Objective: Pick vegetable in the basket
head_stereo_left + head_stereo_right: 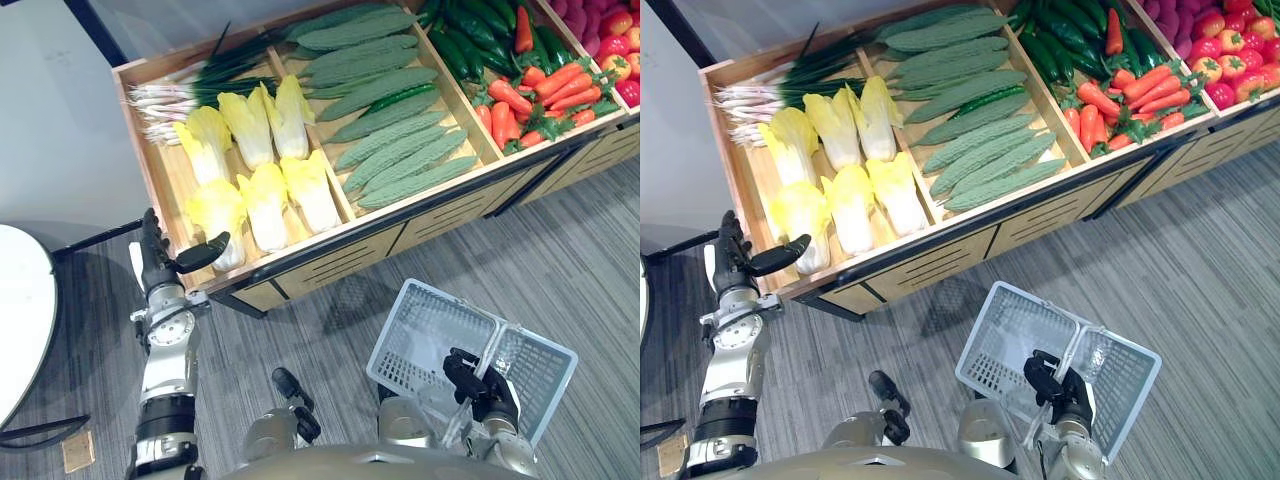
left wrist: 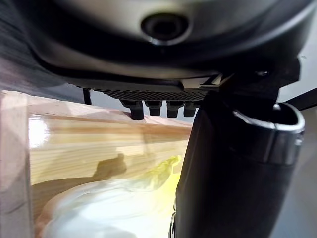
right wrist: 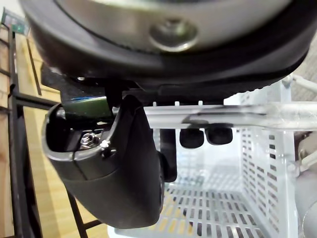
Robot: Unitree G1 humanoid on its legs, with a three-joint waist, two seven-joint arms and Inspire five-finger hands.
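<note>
A wooden display crate (image 1: 330, 240) holds yellow-white cabbages, and the nearest cabbage (image 1: 215, 212) lies at its front left corner. My left hand (image 1: 155, 262) hovers at that corner, open, fingers straight and thumb stretched towards the cabbage without touching it. The left wrist view shows the cabbage (image 2: 114, 208) just past the thumb (image 2: 233, 173), against the crate's wooden wall. My right hand (image 1: 478, 385) is shut on the handle (image 3: 233, 115) of a white plastic basket (image 1: 420, 330), held low on the right above the floor. The basket is empty.
Green bitter gourds (image 1: 395, 140) fill the middle compartment, scallions (image 1: 190, 90) lie at the back left, and carrots (image 1: 540, 95) and dark cucumbers are to the right. A white round table (image 1: 20, 320) stands at the left. Grey carpet lies in front of the crates.
</note>
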